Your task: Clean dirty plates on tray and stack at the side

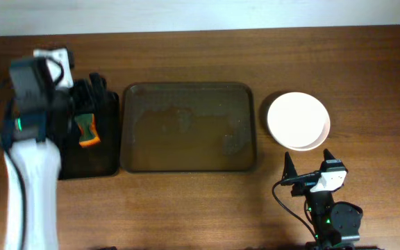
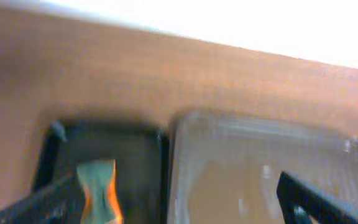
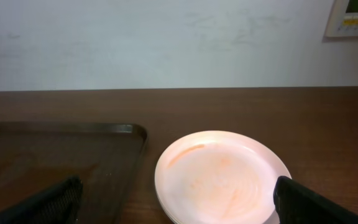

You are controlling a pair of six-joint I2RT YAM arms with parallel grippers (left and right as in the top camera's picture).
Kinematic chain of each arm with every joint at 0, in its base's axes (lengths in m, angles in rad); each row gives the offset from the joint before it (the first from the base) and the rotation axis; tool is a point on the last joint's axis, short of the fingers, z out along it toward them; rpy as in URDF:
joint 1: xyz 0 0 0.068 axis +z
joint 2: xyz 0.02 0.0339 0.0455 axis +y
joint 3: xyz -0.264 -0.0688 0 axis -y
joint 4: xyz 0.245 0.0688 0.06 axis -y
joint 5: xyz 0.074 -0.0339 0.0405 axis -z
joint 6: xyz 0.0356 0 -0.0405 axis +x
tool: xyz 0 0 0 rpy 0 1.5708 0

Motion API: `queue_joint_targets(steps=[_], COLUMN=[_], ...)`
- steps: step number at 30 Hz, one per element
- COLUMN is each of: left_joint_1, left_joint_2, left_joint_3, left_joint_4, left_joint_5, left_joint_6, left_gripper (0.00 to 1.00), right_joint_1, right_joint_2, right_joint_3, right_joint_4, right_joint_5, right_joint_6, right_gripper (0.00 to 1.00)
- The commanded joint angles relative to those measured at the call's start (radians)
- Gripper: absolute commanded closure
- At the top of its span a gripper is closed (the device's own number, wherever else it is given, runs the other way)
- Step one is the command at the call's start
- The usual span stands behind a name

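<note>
**Clerk:** Overhead view, please.

**Inspector:** The brown tray [image 1: 125, 128] lies mid-table, its floor marked with pale smears. The white plates [image 1: 298, 121] sit on the table [image 1: 367, 76] just right of the tray and apart from it. An offset rim suggests more than one plate. A black bin [image 1: 110, 149] touches the tray's left edge and holds an orange-and-green tool [image 1: 87, 130]. The left arm [image 1: 30, 104] hangs over that bin, and its fingers cannot be made out here. The right gripper [image 1: 310, 163] sits near the plates on the side toward the robot, jaws spread wide, gripping nothing.

**Clerk:** Left wrist view?

**Inspector:** Blurred. The left gripper [image 2: 173, 211] is wide apart and empty. One finger shows over the bin, the other over the tray. The tool lies in the bin, below.

**Clerk:** Right wrist view?

**Inspector:** The plates are stacked on the table ahead of the right gripper, clear of both fingers [image 3: 316, 205]. The tray corner is to their left. The jaws are wide and empty.
</note>
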Motion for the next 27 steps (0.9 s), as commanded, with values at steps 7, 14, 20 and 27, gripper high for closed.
queue_joint_targets(steps=[7,14,20,27], left_joint_1=[0.000,-0.008,-0.096,-0.092], left_joint_2=[-0.813,-1.139,-1.306,-1.374], left_joint_3=[-0.884,-1.180,-1.272,-1.297], left_joint_4=[0.521,0.700,0.696,0.552], left_joint_5=[-0.013,-0.063,-0.135,-0.153], left_joint_6=[0.076,0.100,0.274,0.286], left_gripper=[0.00,0.00,0.00,0.01], right_joint_1=[0.006,0.006,0.006,0.006], right_joint_2=[-0.008,-0.008,-0.008,-0.008], right_joint_3=[-0.007,-0.007,-0.007,-0.007], right_joint_4=[-0.001,-0.001,-0.001,-0.001], right_joint_5=[-0.005,-0.005,-0.005,-0.005], right_joint_6=[0.009,0.009,0.009,0.009], right_gripper=[0.02,0.02,0.02,0.02])
